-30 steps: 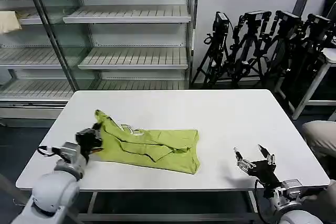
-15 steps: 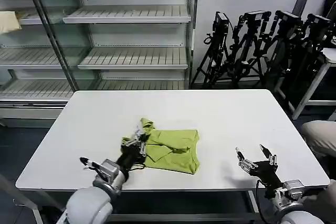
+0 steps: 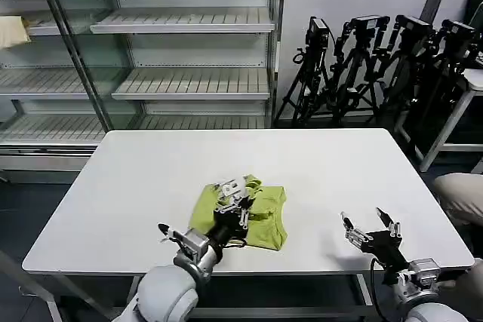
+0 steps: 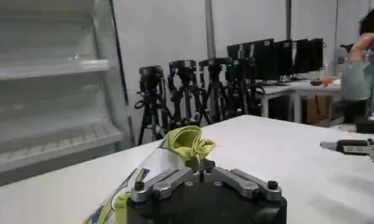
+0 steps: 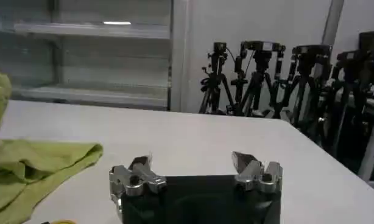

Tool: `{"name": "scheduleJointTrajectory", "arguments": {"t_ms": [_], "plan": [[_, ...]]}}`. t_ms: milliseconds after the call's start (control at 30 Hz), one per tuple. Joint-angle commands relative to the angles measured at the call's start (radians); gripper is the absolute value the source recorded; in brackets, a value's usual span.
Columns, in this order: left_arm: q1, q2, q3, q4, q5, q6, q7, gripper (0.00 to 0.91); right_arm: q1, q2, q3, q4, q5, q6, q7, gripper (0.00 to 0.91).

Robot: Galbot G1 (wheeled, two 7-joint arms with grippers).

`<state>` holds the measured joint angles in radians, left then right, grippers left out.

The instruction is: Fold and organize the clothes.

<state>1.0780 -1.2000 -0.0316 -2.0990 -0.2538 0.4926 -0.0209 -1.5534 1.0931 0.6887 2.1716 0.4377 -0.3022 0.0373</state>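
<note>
The lime T-shirt (image 3: 264, 216) lies bunched in a compact heap on the white table (image 3: 317, 164), near the front edge at the middle. My left gripper (image 3: 230, 200) hovers over the shirt's left part, shut on a raised fold of the fabric. In the left wrist view the jaws (image 4: 199, 165) pinch a tuft of the lime T-shirt (image 4: 188, 142) that stands up above them. My right gripper (image 3: 370, 228) rests open near the table's front right, well apart from the shirt. The right wrist view shows that gripper (image 5: 192, 162) empty, with the shirt (image 5: 35, 167) lying off to its side.
A glass-fronted shelf unit (image 3: 189, 81) stands behind the table, with a pale cream cloth (image 3: 11, 32) on an upper shelf. Black tripods (image 3: 377, 65) crowd the back right. A person's knee (image 3: 460, 190) shows at the right edge. Bare tabletop lies left and behind the shirt.
My left gripper has carried the shirt's left edge rightward across the table, folding it over the rest, so the shirt is now much narrower. The right gripper has stayed put.
</note>
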Motion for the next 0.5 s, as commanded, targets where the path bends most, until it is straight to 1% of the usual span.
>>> {"name": "scheduleJointTrajectory", "arguments": {"t_ms": [33,233,367,500], "plan": [[-0.075,-0.032,0.077,0.038,-0.092,0.023,-0.01,0.0,-0.006,-0.004,0.022,0.011,-0.006,0.002,-0.005,0.907],[-0.113,-0.035,0.093,0.082,-0.127,0.054,-0.025,0.0,-0.01,-0.007,0.036,0.021,-0.007,0.002,-0.004,0.907],[-0.141,-0.054,0.076,0.136,-0.128,0.057,-0.031,0.0,-0.009,-0.003,0.037,0.021,-0.007,0.002,-0.004,0.907],[-0.161,-0.052,0.068,0.154,-0.148,0.067,-0.034,0.0,-0.01,0.0,0.035,0.019,-0.009,0.004,-0.005,0.907]]}}
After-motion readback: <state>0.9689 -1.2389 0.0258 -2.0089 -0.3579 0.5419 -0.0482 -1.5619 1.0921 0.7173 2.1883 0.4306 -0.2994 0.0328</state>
